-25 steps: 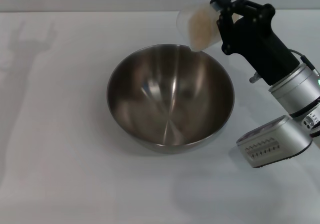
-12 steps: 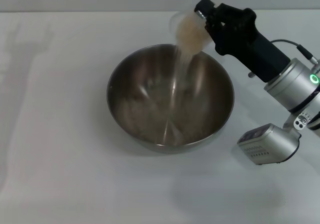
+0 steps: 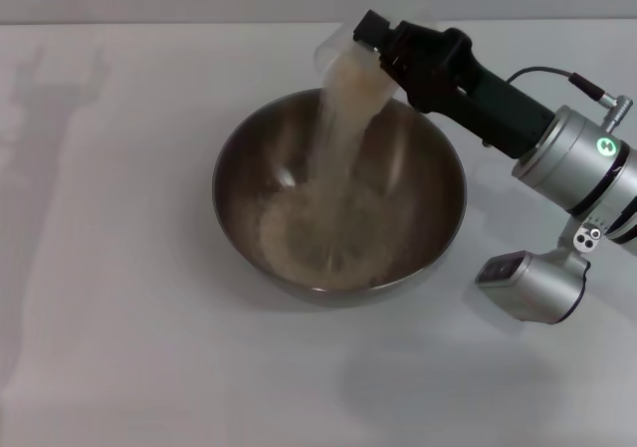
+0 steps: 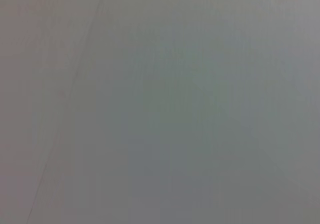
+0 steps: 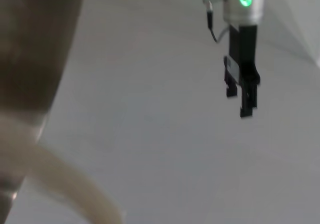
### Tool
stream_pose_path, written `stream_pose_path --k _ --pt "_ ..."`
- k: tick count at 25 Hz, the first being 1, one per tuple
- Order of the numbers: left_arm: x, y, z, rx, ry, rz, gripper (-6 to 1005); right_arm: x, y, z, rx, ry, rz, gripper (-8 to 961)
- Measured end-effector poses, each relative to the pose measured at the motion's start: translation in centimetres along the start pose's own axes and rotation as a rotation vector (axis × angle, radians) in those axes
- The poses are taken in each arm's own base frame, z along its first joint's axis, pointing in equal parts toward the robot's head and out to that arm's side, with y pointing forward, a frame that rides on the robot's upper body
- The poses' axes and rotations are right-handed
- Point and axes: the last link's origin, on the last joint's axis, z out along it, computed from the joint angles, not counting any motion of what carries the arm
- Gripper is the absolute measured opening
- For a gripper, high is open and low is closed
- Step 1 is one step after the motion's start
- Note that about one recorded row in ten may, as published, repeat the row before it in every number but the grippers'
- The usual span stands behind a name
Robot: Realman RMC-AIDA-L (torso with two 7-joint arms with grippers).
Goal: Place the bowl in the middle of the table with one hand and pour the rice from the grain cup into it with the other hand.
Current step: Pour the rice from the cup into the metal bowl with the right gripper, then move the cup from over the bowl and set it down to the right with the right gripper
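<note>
**Rice pouring hard; spill over the bowl's far rim is the risk**

While the cup point(image 3: 343, 54) hangs tipped steeply above the far rim of the bowl point(image 3: 423, 223), a thick stream of rice point(image 3: 333, 148) falls into the bowl and piles up on its bottom. The right gripper point(image 3: 383, 41) has its fingers clenched on the cup, just beyond that far rim. The bowl sits near the middle of the desk point(image 3: 119, 347).

Because the cup's lip hovers almost directly over the rim, not the bowl's centre, any drift away from the bowl would likely send grains onto the desk beyond it. Grains may also bounce off the steel wall and hop out.

Compared with half a second ago, the cup is tilted further, the stream is much wider, and the heap in the bowl is larger. A second ago no rice was falling.

The left gripper point(image 5: 242, 92) hangs well away from the bowl above the desk, holding nothing; its fingers are wide apart.
</note>
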Motion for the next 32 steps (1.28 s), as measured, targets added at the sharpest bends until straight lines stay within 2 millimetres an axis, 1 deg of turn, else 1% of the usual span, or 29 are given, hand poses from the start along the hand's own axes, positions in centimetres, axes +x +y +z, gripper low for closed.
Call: stream_pose_path --k 7,13,19,28,30,32 --pt "0.0 0.0 0.2 0.013 0.002 -0.005 810 -0.3 0.1 0.4 -0.015 -0.093 -0.113 19" --pt "0.0 -0.1 0.3 0.024 0.002 -0.008 810 -0.2 0.3 0.5 -0.031 -0.153 -0.193 18" --pt "-0.2 0.0 0.6 0.023 -0.005 -0.01 810 0.1 0.3 0.5 -0.039 -0.175 -0.244 18" --pt "-0.2 0.0 0.8 0.021 -0.008 -0.01 810 0.2 0.2 0.7 -0.031 -0.157 -0.235 19" --pt "-0.2 0.0 0.8 0.021 -0.008 -0.01 810 0.4 -0.1 0.9 -0.014 -0.103 -0.177 19" --pt "-0.2 0.0 0.8 0.022 -0.008 -0.01 810 0.8 -0.6 1.2 0.028 -0.007 -0.053 19"
